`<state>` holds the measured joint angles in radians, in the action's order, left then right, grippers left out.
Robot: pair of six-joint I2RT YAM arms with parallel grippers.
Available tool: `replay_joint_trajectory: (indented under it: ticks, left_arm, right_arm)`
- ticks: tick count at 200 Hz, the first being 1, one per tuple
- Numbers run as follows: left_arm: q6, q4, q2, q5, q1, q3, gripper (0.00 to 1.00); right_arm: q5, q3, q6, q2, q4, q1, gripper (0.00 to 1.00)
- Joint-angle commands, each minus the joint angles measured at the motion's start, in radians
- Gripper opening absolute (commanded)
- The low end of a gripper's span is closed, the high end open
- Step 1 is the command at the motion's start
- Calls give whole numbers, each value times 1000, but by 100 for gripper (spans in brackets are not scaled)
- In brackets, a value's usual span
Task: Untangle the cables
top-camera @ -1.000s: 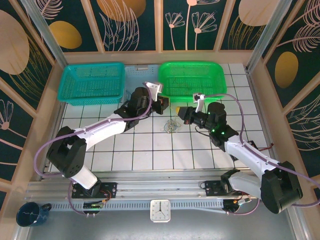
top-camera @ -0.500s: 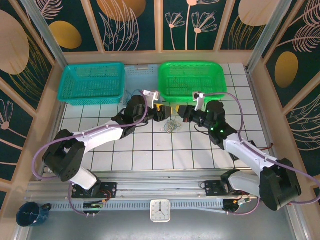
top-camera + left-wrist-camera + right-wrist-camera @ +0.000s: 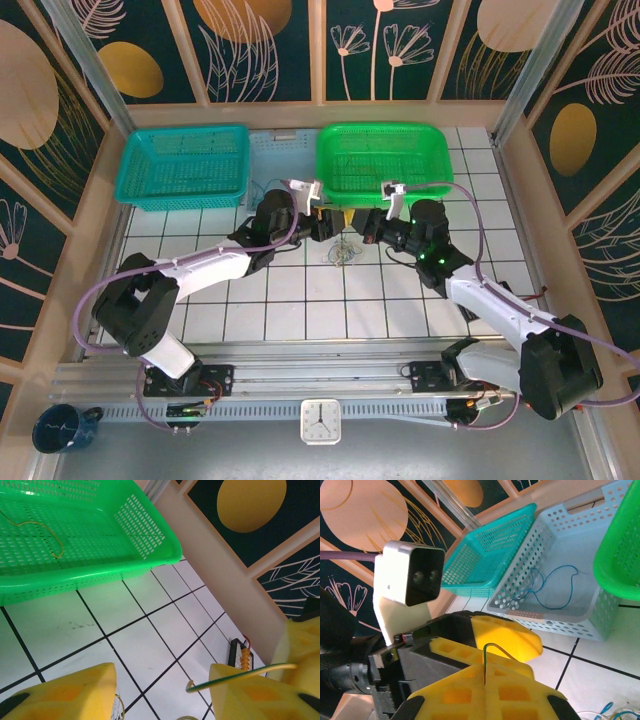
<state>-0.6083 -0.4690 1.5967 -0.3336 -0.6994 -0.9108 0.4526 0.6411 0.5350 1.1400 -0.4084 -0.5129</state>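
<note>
Over the middle of the bench (image 3: pixel 290 300), just in front of the green basket (image 3: pixel 380 127), I had both arms meeting almost tip to tip. The cables (image 3: pixel 343 252) lay as a small loose tangle on the tiles, just below the two pincers and a little nearer the arm bases. My right pincer (image 3: pixel 485 676) was pressed together on one thin greenish-yellow strand (image 3: pixel 485 655), which stood up out of the seam between the pads and bent over at the top. I read that hold as an anchor, keeping one wire lifted clear of the heap so it could be told from the others. My left pincer (image 3: pixel 160 682) was spread wide and gripped nothing. Its wrist view showed what I took for the same strand, its hooked end reaching into the gap by one finger; whether it touched the pad I could not tell. I judged the left was placed there to take that free end, so the arms could draw apart and slide the strand out of the knot. A yellowish wire (image 3: pixel 56 542) lay in the green basket and a blue wire (image 3: pixel 555 577) in the pale basket (image 3: pixel 522 570) beside it, which suggested freed strands were sorted by colour; the heap on the tiles was not yet separated
</note>
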Motion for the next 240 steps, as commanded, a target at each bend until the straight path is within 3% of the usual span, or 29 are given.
replay_joint_trajectory:
  ticks: [1, 96, 177, 240]
  left_arm:
    - [-4, -52, 12, -10, 2, -32, 46]
    - [105, 19, -24, 67, 2, -56, 0]
    - [356, 202, -78, 200, 2, -162, 0]
    - [343, 181, -97, 195, 2, -161, 0]
  right_arm:
    - [20, 37, 13, -6, -32, -14, 0]
    - [-13, 7, -6, -31, 12, -19, 0]
    - [-115, 68, -126, 33, 196, -29, 0]
    - [-135, 117, -119, 104, 164, -45, 0]
